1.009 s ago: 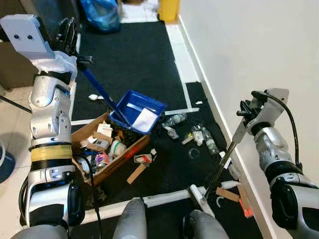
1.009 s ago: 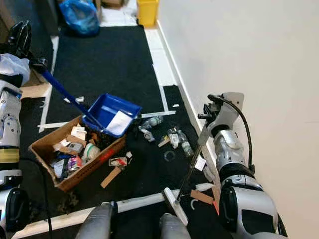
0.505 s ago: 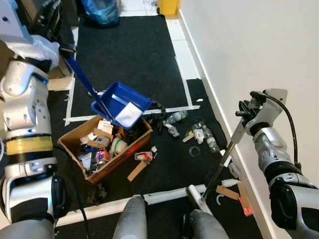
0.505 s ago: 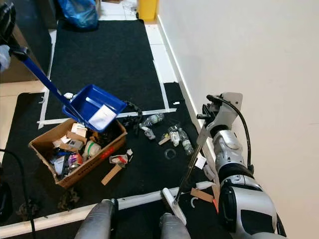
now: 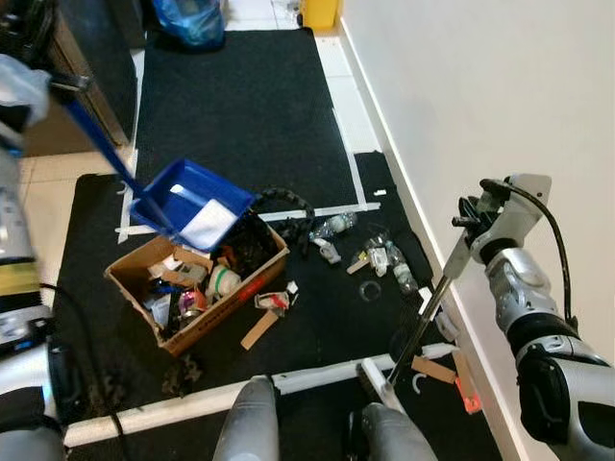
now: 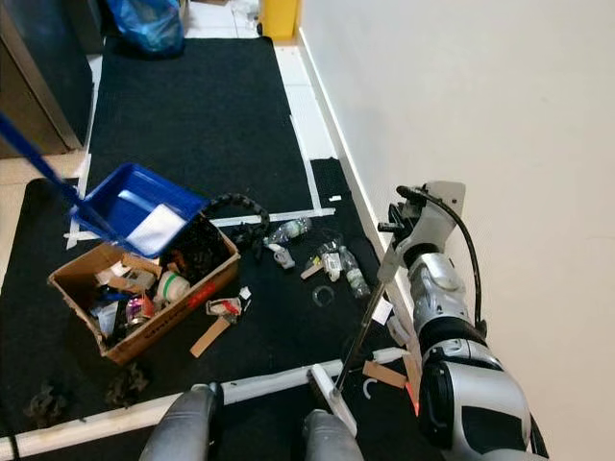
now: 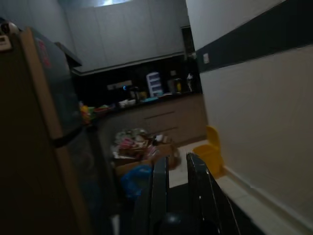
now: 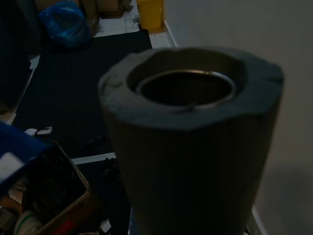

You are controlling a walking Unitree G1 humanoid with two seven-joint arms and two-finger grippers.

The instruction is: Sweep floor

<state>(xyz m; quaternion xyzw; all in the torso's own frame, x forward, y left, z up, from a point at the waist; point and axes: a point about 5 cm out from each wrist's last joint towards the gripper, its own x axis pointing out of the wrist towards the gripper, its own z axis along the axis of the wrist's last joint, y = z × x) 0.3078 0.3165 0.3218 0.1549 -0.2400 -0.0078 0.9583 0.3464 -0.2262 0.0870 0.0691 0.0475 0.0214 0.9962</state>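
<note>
A blue dustpan [image 5: 187,202] with a white sheet in it hangs tilted over the far corner of an open cardboard box [image 5: 197,283] full of rubbish. Its long blue handle [image 5: 96,139] runs up to my left gripper [image 5: 38,29], which is shut on it at the top left. By the wall, my right gripper [image 5: 473,209] is shut on the top of a grey broom handle [image 5: 432,307]. The broom head [image 5: 380,379] rests on the floor just ahead of my knees. Bottles and scraps [image 5: 375,254] lie loose on the black mat between the box and the wall.
A white wall [image 5: 500,86] runs close along my right. A black ribbed hose [image 5: 283,197] curls beside the box. White tape lines [image 5: 317,375] cross the mat. A blue bag [image 5: 192,19] and a yellow bin [image 5: 322,10] stand far ahead, a brown cabinet [image 5: 62,120] at left.
The view has barely shifted. My left arm has swung up and out to the left, carrying the dustpan from the box's right corner to its left one. The right arm and broom have stayed put.
</note>
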